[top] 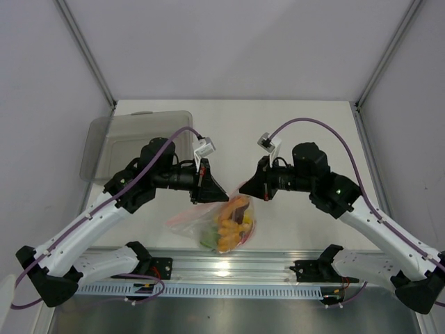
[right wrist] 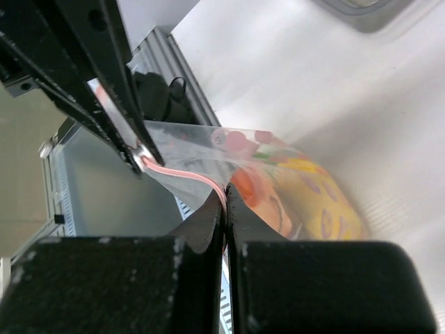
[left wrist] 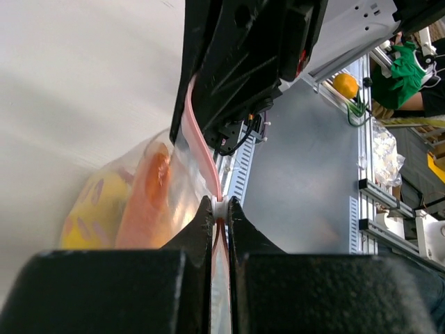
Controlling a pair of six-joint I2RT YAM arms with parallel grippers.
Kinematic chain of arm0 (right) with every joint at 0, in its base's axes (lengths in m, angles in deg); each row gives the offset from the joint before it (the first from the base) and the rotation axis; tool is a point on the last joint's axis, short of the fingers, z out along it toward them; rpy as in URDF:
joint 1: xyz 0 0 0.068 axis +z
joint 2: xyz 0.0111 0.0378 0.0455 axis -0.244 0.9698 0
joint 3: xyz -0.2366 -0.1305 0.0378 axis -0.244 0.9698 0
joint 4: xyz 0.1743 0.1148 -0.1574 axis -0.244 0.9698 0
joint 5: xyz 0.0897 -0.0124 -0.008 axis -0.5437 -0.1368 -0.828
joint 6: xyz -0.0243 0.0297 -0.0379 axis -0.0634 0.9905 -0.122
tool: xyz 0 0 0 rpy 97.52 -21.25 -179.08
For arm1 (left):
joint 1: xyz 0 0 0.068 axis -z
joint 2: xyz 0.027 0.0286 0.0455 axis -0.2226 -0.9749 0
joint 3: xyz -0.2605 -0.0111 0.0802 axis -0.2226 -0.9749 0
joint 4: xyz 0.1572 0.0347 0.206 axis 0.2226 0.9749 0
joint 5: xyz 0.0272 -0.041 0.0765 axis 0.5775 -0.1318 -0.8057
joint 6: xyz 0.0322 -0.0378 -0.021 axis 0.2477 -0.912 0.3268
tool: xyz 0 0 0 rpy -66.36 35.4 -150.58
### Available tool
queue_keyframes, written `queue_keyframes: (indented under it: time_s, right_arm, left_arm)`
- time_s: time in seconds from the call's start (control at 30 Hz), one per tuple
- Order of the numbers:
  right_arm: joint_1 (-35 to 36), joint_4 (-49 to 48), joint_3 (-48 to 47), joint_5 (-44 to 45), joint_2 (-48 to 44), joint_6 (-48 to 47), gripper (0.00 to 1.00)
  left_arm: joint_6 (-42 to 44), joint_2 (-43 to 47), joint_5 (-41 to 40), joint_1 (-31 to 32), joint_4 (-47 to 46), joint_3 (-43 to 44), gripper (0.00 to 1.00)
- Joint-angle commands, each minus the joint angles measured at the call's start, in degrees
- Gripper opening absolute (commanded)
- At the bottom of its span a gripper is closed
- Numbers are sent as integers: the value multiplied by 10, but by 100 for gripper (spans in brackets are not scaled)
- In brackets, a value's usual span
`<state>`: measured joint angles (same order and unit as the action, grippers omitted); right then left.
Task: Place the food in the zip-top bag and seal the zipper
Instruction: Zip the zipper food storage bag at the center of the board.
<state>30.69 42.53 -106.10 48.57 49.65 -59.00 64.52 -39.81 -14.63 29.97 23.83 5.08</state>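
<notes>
The clear zip-top bag [top: 208, 224] hangs just above the table's near edge, held between both grippers. The food [top: 229, 226] is inside it: yellow [left wrist: 97, 209] and orange [left wrist: 149, 188] pieces, with green and red bits showing through the plastic. My left gripper [top: 224, 197] [left wrist: 219, 207] is shut on the pinkish-red zipper [left wrist: 203, 142], with a small white slider between its tips. My right gripper [top: 242, 189] [right wrist: 224, 198] is shut on the zipper [right wrist: 184, 174] at the other end. The strip runs in a slack curve between the two grippers. The food also shows in the right wrist view [right wrist: 316, 202].
A grey translucent tray [top: 132, 136] lies at the back left of the table, its corner in the right wrist view [right wrist: 361, 10]. An aluminium rail [top: 229, 268] with the arm bases runs along the near edge, right under the bag.
</notes>
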Motion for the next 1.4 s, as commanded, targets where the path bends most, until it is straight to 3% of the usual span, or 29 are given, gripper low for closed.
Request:
queue_keyframes:
  time_s: [0.0,0.4,0.5,0.57,0.6,0.63,0.7,0.8,0.9,1.17,1.37]
  right_arm:
    - [-22,-32,8,57,-23,15,0]
    - [-39,18,-6,35,-52,-19,0]
    - [-39,30,-16,-63,-47,-62,0]
    - [-38,40,-34,-129,-38,-84,10]
    - [-37,49,-42,-141,-34,-104,19]
    - [-36,51,-53,-147,-30,-113,35]
    - [-36,65,-66,-157,-23,-142,51]
    - [-35,101,-104,-173,8,-178,59]
    - [-23,131,-145,-195,51,-190,58]
    - [36,245,-253,-140,144,-288,52]
    - [41,258,-263,-134,154,-299,46]
  left_arm:
    - [17,26,8,1,44,21,1]
    - [34,56,-22,-5,111,43,1]
    - [33,63,-18,-5,111,45,1]
    - [32,63,-13,-5,109,44,1]
    - [32,60,-7,-5,108,46,1]
    - [32,58,-5,-4,108,47,1]
    - [32,57,-1,-4,109,49,1]
    - [32,58,1,-5,110,49,1]
    - [32,58,2,-5,111,48,1]
    - [18,59,16,-5,88,29,0]
    - [17,60,19,-5,83,25,1]
